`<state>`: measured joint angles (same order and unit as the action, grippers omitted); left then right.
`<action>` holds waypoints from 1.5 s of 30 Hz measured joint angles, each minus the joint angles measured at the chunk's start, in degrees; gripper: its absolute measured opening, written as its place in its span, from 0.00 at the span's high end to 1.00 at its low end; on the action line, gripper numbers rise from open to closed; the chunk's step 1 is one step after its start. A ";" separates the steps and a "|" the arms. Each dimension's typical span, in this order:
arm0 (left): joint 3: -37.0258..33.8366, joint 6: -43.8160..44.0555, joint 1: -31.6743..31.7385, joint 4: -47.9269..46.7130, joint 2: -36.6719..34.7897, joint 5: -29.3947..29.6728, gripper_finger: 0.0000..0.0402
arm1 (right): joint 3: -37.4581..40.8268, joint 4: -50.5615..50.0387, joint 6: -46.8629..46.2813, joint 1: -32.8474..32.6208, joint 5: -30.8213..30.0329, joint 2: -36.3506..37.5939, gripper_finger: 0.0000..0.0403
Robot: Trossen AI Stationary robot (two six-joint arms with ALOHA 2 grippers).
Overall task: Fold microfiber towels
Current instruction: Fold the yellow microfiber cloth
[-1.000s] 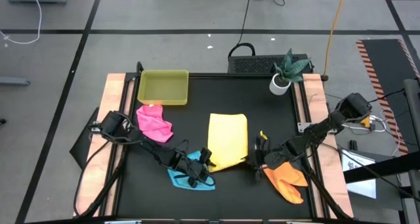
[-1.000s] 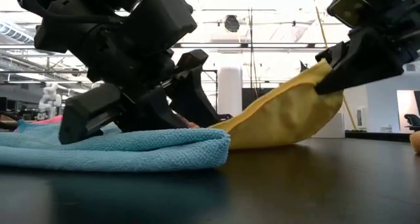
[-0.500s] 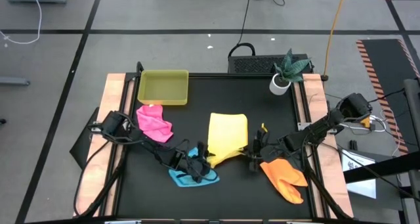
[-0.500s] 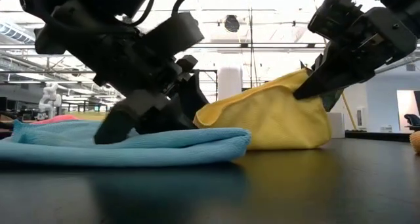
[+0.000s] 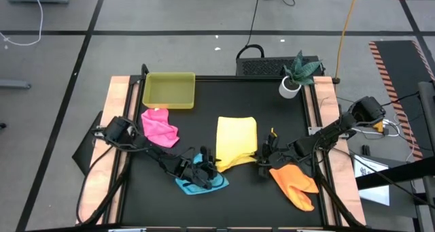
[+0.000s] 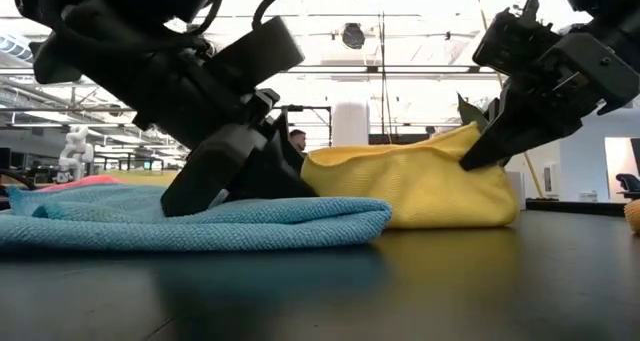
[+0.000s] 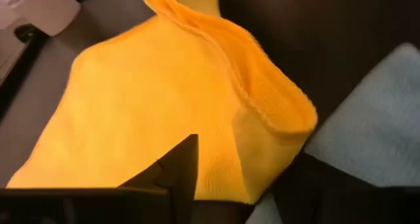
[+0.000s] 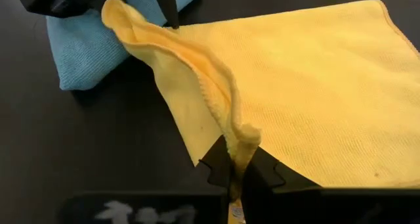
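The yellow towel (image 5: 236,140) lies mid-table, its far part flat and its near edge (image 8: 197,73) raised in a bunched ridge between my two grippers. My right gripper (image 5: 262,164) is shut on its near right corner. My left gripper (image 5: 207,166) stands at the near left corner (image 8: 117,10), low over the folded blue towel (image 5: 200,182). In the left wrist view that corner (image 7: 262,145) folds up close before the gripper. The pink towel (image 5: 160,126) lies crumpled at the left and the orange towel (image 5: 293,184) at the near right. My right gripper pinches the yellow towel's near right corner (image 8: 240,140) between its two fingers, the cloth gathered into several layers there. The fingers come slanting down from the table's right. The corner stands a little above the table, and the rest of the towel lies on it.
A yellow-green tray (image 5: 169,90) stands at the far left. A small potted plant (image 5: 293,77) and a dark box (image 5: 262,65) are at the far edge. Wooden rails (image 5: 117,123) border the black table on both sides.
My right gripper has sunk and gone a little toward the table's left with the yellow corner, so the towel's near edge has slackened from a raised slope into a low bunched ridge. My left gripper has rolled and tipped in place over the blue towel.
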<state>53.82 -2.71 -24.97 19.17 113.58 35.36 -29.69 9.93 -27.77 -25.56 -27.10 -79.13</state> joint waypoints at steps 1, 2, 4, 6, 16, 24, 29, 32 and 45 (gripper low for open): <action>0.00 0.36 -0.13 0.77 0.00 0.36 0.61 | 0.00 -0.02 0.01 0.00 0.04 0.00 0.98; 0.00 0.49 -0.24 1.24 -0.02 0.54 0.63 | 0.00 -0.10 0.02 0.00 0.05 0.00 0.98; 0.00 0.74 -0.42 1.83 -0.02 0.73 0.67 | 0.00 -0.31 0.02 0.00 0.06 0.00 0.98; 0.00 1.45 -0.68 2.00 -0.02 0.76 0.71 | 0.00 -0.77 -0.02 0.00 0.08 0.00 0.98; 0.06 4.94 -2.21 1.55 -0.07 -1.78 0.92 | 0.96 -2.59 0.13 -0.82 9.39 -0.02 0.98; 0.07 5.32 -1.88 1.04 -1.72 -5.85 0.98 | 1.07 1.95 4.75 -5.94 15.34 0.22 0.98; 0.15 4.08 -1.58 -0.54 -6.56 -5.85 0.98 | 1.07 1.52 4.68 -7.25 13.00 2.88 0.98; 0.19 3.70 -0.10 -2.05 -9.46 -6.86 0.98 | 1.09 0.58 4.64 -7.56 9.79 5.45 0.98; 0.17 2.53 13.44 -4.90 -11.65 -8.47 0.99 | 1.09 -16.39 -5.73 -3.48 -7.94 13.30 0.98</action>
<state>54.00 -0.18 -11.54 14.27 101.93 26.89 -28.60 -6.46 -33.50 -29.04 -35.04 -65.84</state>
